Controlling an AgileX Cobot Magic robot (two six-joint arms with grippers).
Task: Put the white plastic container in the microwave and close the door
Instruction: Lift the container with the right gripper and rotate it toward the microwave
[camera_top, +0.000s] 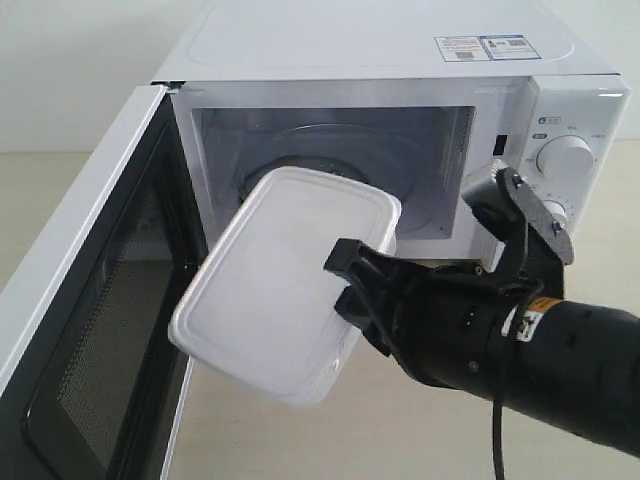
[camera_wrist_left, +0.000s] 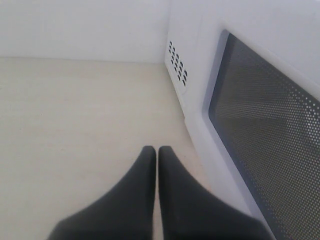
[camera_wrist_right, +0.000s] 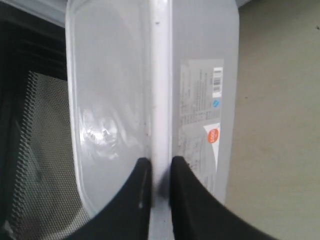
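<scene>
The white plastic container (camera_top: 275, 285) hangs tilted in the air just in front of the microwave's (camera_top: 400, 60) open cavity, lid facing the camera. My right gripper (camera_top: 350, 285) is shut on its rim at the near right edge. In the right wrist view the two black fingers pinch the container's (camera_wrist_right: 195, 65) white rim between them at the gripper (camera_wrist_right: 160, 167), with a label on the box side. The door (camera_top: 90, 300) stands swung wide open on the left. My left gripper (camera_wrist_left: 157, 152) is shut and empty, beside the door's mesh window (camera_wrist_left: 270, 135).
The glass turntable (camera_top: 400, 165) lies inside the cavity behind the container. Two round knobs (camera_top: 565, 155) sit on the right panel, just above my right arm. Beige tabletop (camera_wrist_left: 75, 125) spreads out beside the microwave's vented side wall.
</scene>
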